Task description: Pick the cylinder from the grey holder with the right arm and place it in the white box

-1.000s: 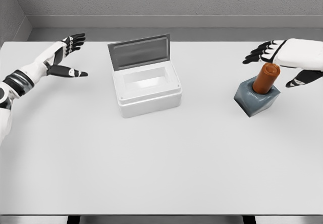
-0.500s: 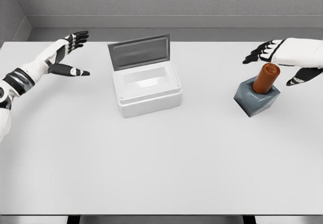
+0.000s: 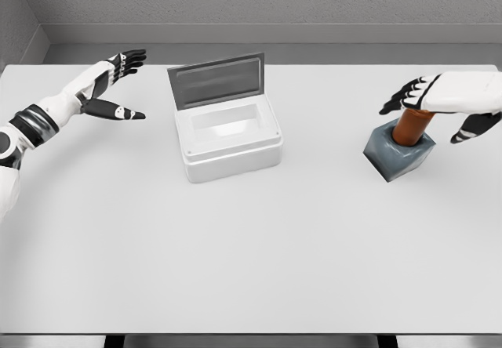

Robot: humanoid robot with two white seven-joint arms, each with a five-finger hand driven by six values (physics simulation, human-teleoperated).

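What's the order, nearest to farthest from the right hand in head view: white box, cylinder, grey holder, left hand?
From the right hand:
1. cylinder, directly under the palm.
2. grey holder, just below, around the cylinder's base.
3. white box, centre-left, lid open.
4. left hand, far left.

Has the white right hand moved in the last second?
Yes. The white right hand has dropped toward the brown cylinder in the grey holder, now covering its top, fingers spread.

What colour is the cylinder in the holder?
Reddish brown cylinder, seen in the head view.
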